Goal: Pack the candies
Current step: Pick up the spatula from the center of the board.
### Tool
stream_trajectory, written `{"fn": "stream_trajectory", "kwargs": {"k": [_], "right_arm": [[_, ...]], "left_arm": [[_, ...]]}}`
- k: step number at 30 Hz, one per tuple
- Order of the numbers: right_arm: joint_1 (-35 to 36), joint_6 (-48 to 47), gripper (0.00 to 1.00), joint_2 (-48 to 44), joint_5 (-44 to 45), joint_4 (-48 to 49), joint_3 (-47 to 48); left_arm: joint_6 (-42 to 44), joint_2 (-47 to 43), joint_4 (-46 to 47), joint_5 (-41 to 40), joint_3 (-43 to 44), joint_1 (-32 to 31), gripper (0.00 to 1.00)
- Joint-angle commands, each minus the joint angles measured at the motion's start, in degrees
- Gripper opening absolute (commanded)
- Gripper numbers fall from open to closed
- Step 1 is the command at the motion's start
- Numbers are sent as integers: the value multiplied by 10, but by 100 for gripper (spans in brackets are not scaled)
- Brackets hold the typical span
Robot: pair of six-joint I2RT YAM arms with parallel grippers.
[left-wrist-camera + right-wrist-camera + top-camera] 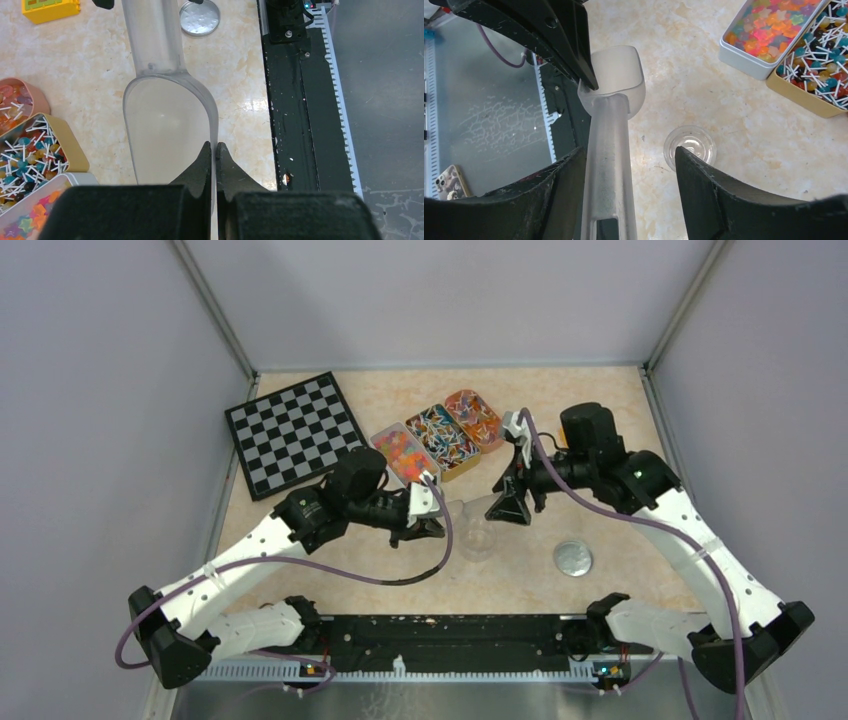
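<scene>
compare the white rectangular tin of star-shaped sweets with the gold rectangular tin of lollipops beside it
Colour: the white rectangular tin has a white wall, the gold rectangular tin a yellow-gold one.
Contents: the white tin holds loose star-shaped sweets, mostly orange, pink and yellow. The gold tin holds round lollipops on white sticks, in blue, red and dark shades.
Shared: both are open, round-cornered and well filled, and they lie side by side on the marbled table.
</scene>
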Motion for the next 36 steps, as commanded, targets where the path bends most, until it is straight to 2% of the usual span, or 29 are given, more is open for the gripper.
{"fn": "stream_trajectory", "kwargs": {"k": [1, 10, 14, 17, 26, 28, 29, 31, 34, 36], "right_arm": [[14, -5, 61, 5, -7, 21, -5], [14, 11, 36, -2, -20, 52, -22], [15, 12, 42, -2, -22, 57, -25], [15, 15, 39, -1, -27, 63, -27], [15, 13, 0, -7, -43, 74, -33], [15, 15, 0, -11, -43, 79, -36], [15, 15, 0, -12, -42, 81, -36], [15, 17, 0, -15, -37, 85, -36], [14, 26, 0, -24, -3, 99, -38], [15, 35, 0, -31, 28, 112, -39]], "left_arm": [[-8, 6, 31, 21, -2, -1, 0], [-11, 11, 39, 22, -4, -1, 0], [-14, 12, 42, 24, -5, -1, 0], [-15, 13, 43, 24, -5, -1, 0], [-14, 15, 44, 10, -6, -1, 0], [-14, 8, 50, 1, -8, -1, 0], [-17, 4, 57, -8, -11, -1, 5], [-30, -5, 74, -42, -17, -1, 22], [-42, -19, 97, -109, -28, -1, 64], [-52, -31, 117, -157, -39, -1, 85]]}}
